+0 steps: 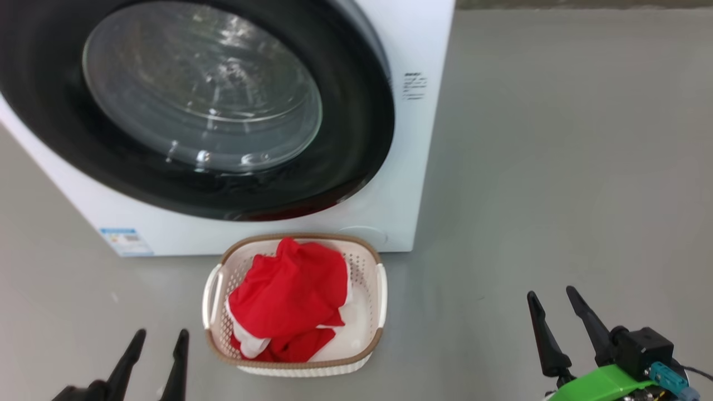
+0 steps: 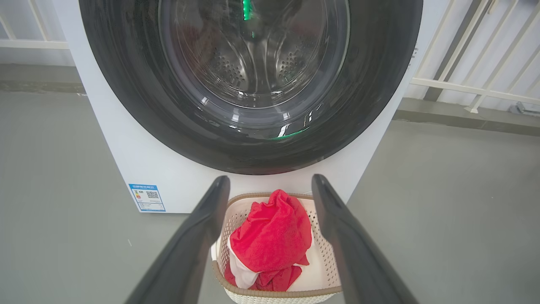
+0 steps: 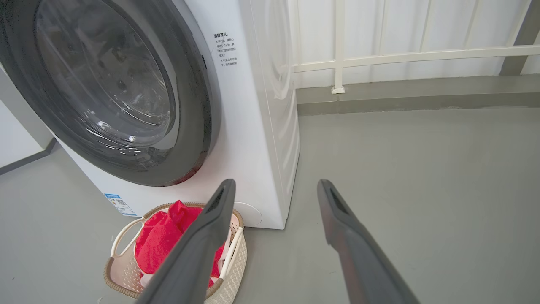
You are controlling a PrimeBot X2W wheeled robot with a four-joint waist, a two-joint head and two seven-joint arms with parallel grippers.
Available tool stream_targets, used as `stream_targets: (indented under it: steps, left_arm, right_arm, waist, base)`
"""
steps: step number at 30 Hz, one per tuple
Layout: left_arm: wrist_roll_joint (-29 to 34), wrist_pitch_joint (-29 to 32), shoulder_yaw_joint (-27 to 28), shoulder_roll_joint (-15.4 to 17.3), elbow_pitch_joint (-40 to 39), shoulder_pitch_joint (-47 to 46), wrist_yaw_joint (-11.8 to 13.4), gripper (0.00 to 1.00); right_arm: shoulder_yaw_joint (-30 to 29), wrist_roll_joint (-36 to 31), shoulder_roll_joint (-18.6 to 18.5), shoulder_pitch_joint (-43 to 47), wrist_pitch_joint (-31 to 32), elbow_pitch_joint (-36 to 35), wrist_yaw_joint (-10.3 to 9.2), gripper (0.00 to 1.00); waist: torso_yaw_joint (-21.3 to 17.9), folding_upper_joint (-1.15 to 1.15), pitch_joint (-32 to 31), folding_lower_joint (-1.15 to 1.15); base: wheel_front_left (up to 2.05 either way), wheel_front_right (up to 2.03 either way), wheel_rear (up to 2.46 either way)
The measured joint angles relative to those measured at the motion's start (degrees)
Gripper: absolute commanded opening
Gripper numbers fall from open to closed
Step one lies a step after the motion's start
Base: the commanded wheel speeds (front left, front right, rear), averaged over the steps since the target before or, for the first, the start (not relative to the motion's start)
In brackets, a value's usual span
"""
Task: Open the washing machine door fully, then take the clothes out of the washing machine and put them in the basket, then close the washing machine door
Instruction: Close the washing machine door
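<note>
Before the door [image 1: 356, 117], basket [image 1: 365, 267] end-on

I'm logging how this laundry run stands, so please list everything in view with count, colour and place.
washing machine: one, white, on the floor behind the basket
washing machine door: one, black rim around clear glass, on the machine's front, looks shut
label sticker: one, blue, machine's lower front corner
basket: one, cream with brown rim, on the floor before the machine
clothes: one bundle, red with white, in the basket
floor: grey, all around
railing: white, behind the machine
left hand: one, dark fingers, open, empty, left of the basket
right hand: one, dark fingers, open, empty, right of the basket
</note>
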Motion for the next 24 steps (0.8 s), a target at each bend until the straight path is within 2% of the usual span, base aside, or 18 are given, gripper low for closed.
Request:
stream_targets:
  steps: [10,24]
  left_arm:
    - [1.09,0.00,2.53,-0.33,-0.71,3.38,0.00,1.00]
    - [1.43,0.00,3.55,-0.44,-1.57,5.34,0.00,1.00]
  right_arm:
    - [-1.46,0.00,0.23,3.13,0.00,-1.37,0.00,1.00]
    - [-4.60,-0.09,0.52,7.88,0.00,-2.92,0.00,1.00]
  waist:
    - [-3.24,0.00,-2.83,0.00]
    - [-3.87,0.00,-4.18,0.00]
  base:
    - [0.00,0.00,0.00]
    - [0.00,0.00,0.00]
